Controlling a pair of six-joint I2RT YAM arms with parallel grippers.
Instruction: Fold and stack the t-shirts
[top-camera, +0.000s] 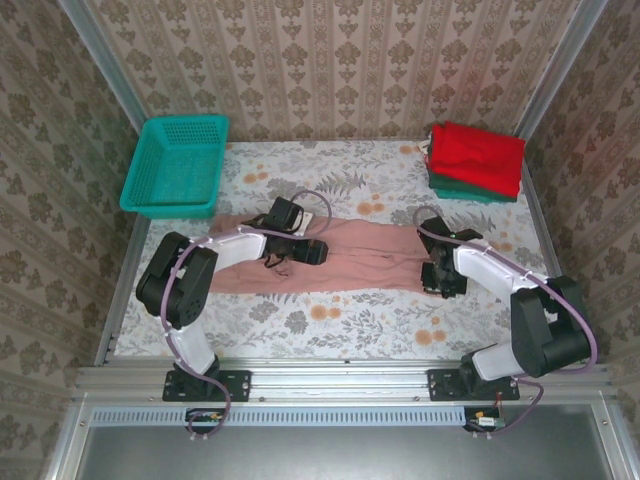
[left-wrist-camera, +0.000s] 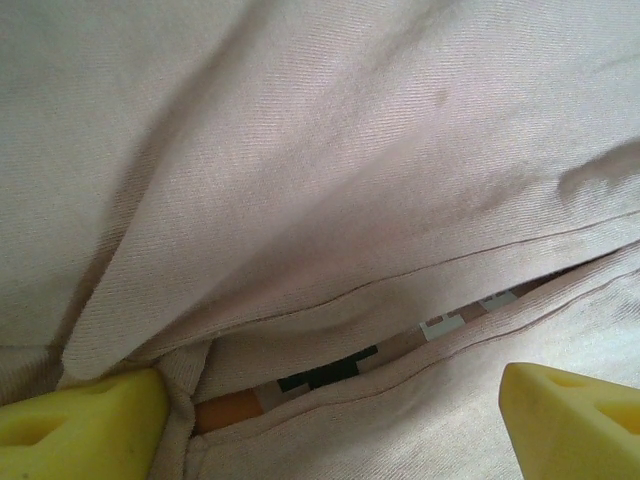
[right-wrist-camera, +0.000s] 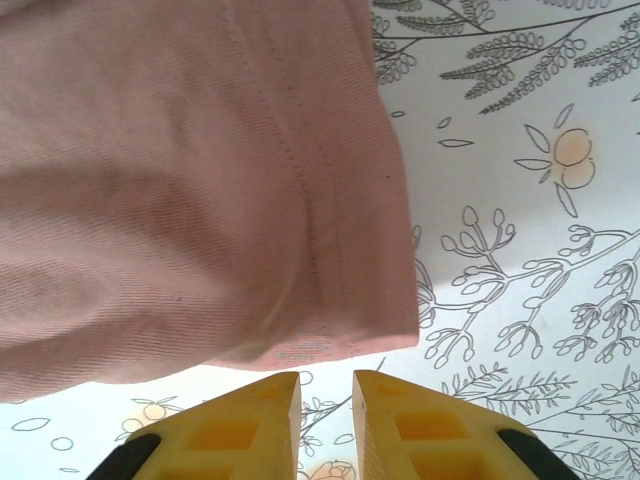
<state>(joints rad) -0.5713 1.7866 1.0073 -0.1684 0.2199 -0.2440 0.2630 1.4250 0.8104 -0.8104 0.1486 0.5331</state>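
Note:
A dusty-pink t-shirt (top-camera: 365, 258) lies folded into a long strip across the middle of the table. My left gripper (top-camera: 290, 252) hovers low over its left half, jaws wide open (left-wrist-camera: 330, 425) with nothing held. Between two cloth folds a strip of the pixel print (left-wrist-camera: 330, 372) shows. My right gripper (top-camera: 442, 276) sits at the strip's right end. Its yellow fingers (right-wrist-camera: 326, 400) stand a little apart just short of the shirt's hem (right-wrist-camera: 300, 345), with only tablecloth in the gap. A folded red t-shirt (top-camera: 478, 155) rests on a dark green one (top-camera: 470, 191) at the back right.
A teal mesh basket (top-camera: 178, 165) stands at the back left corner. The floral tablecloth (top-camera: 350, 315) covers the table. Metal frame posts and patterned walls close in the left, right and back sides.

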